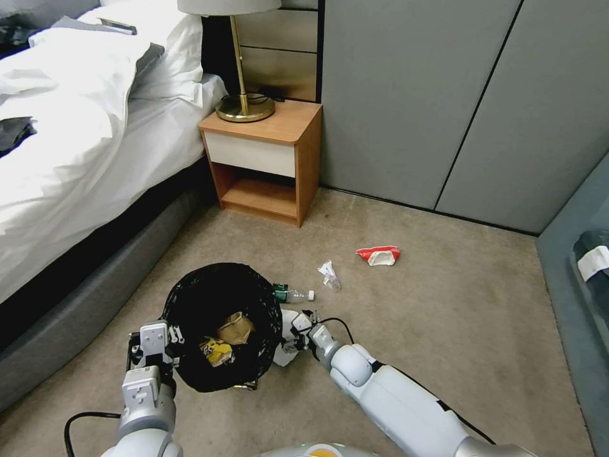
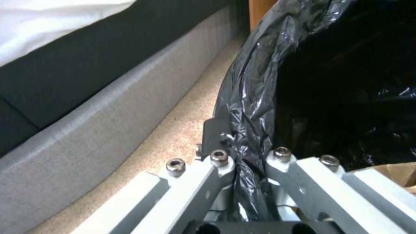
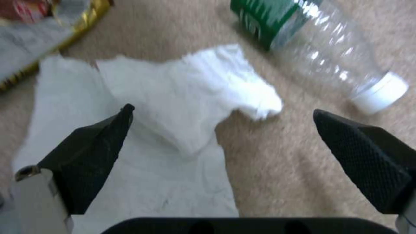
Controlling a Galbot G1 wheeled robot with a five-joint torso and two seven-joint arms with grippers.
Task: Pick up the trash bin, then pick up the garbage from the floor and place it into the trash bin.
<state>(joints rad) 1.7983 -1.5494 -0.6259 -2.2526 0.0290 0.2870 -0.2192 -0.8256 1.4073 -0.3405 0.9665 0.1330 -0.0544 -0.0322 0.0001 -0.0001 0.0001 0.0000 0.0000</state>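
Left claw [image 1: 166, 343] gripped the near-left rim of the trash bin [image 1: 222, 327], fingers closed on the black liner; the bin sat beside the bed [image 1: 76, 165] with tan paper [image 1: 236, 327] and a yellow wrapper [image 1: 214, 351] inside. Right claw [image 1: 292, 333] was low at the bin's right side, over a white tissue [image 1: 283, 355] on the floor [image 1: 444, 317]. A clear bottle [image 1: 293, 294], a plastic scrap [image 1: 329, 275] and a red-and-white packet [image 1: 379, 255] lay farther out. Left wrist view: the left claw [image 2: 250, 169] was clamped on the crinkled liner at the bin's rim [image 2: 247, 97]. Right wrist view: the right claw [image 3: 221, 123] stood wide apart, one finger [image 3: 93, 146] over the tissue [image 3: 173, 107], the bottle [image 3: 329, 55] just beyond.
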